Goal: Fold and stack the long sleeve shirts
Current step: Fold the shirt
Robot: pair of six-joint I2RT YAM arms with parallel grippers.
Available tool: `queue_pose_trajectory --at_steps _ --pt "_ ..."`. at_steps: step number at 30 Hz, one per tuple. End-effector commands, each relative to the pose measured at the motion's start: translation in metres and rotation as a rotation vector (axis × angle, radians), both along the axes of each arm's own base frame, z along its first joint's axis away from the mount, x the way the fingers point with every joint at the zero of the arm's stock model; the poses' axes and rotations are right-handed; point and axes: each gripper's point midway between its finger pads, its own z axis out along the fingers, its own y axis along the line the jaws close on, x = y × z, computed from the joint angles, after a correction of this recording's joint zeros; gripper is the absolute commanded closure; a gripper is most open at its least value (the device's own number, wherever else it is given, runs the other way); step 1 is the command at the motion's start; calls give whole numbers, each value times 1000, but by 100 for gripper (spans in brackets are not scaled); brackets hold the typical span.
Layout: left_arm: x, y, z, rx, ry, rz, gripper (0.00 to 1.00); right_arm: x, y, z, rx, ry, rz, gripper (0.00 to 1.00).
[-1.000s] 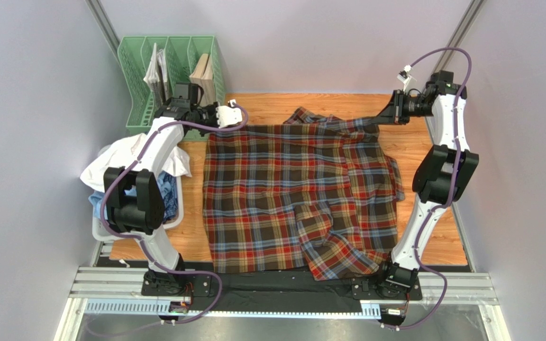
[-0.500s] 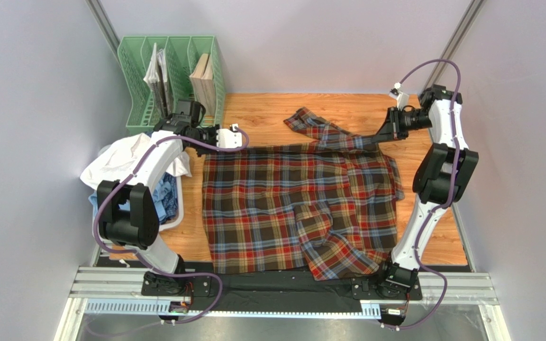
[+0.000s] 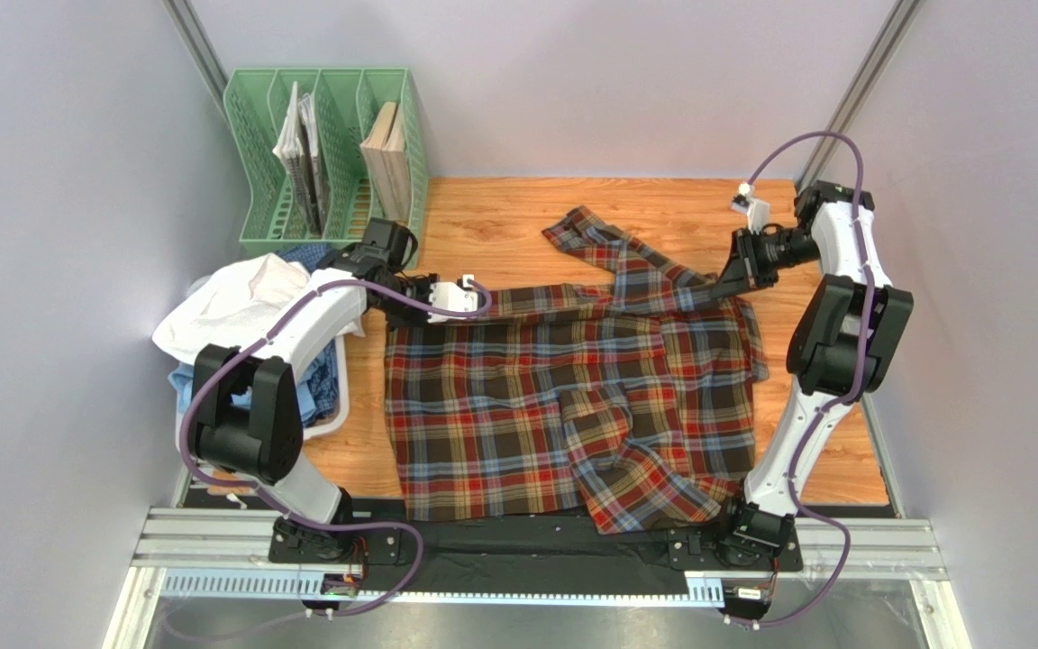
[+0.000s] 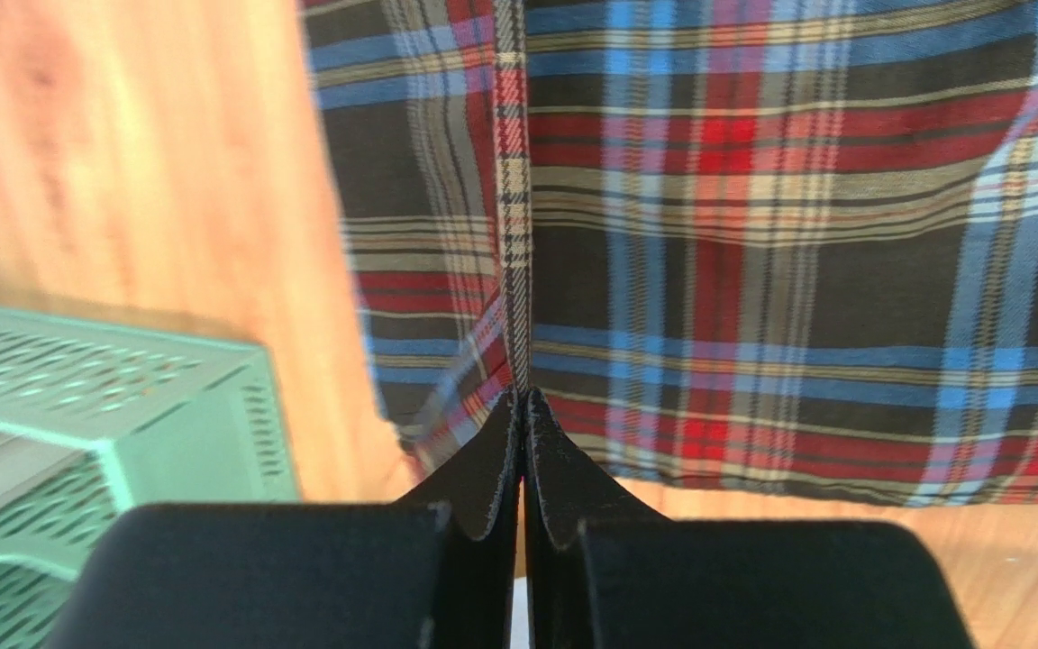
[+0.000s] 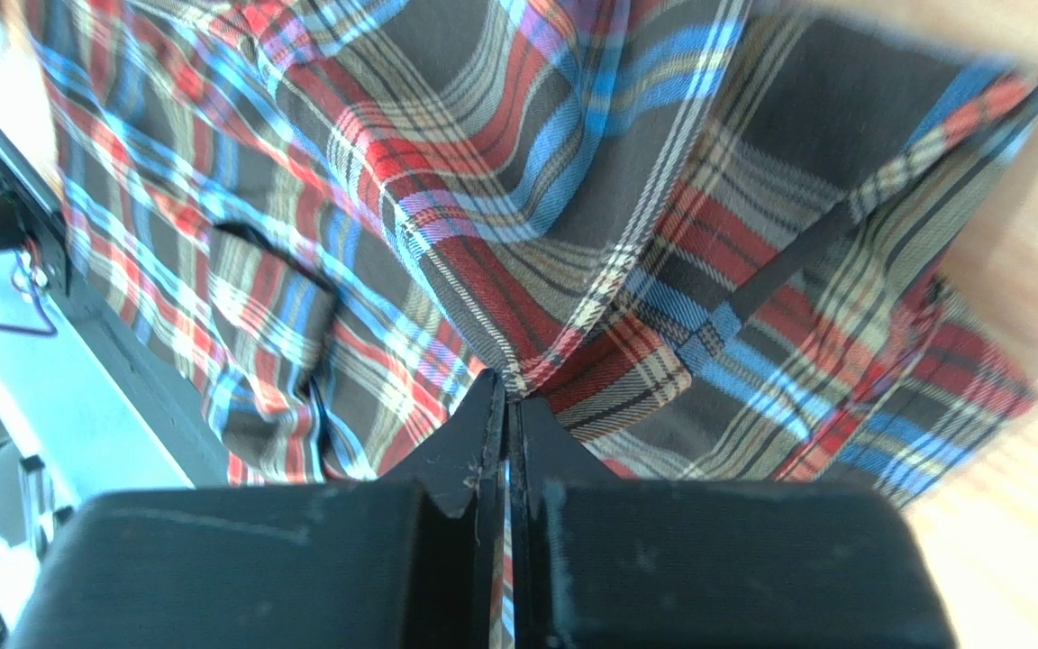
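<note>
Two-handed hold on the far edge of the collared red, brown, blue and yellow tartan cloth shirt (image 3: 565, 392), spread over the wooden table (image 3: 511, 217). Left claw (image 4: 522, 406) pinched shut on one corner, right claw (image 5: 504, 392) on the other. Drawn nearer the bases than a second ago, edge lifted. Looks like a fold beginning; stacking not yet started.

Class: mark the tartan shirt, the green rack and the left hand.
tartan shirt (image 3: 552, 392), top view, middle of the cloth.
green rack (image 3: 248, 135), top view, its left wall.
left hand (image 4: 522, 400), left wrist view, between its closed fingertips.
</note>
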Motion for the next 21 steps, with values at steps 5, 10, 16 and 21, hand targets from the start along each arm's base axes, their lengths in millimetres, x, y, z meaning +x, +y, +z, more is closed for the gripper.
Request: queue_pose_trajectory --at_steps 5,10,16,21 --pt "-19 9 -38 61 107 14 100 -34 -4 -19 -53 73 51 100" --pt "-29 9 -38 61 146 2 98 -44 -1 -28 -76 99 87 95" --pt "-61 -3 -10 -16 256 -47 80 -43 -18 -6 -150 57 127 61" --pt "-32 -15 17 -107 208 118 68 -6 -37 37 -181 -88 50 36"
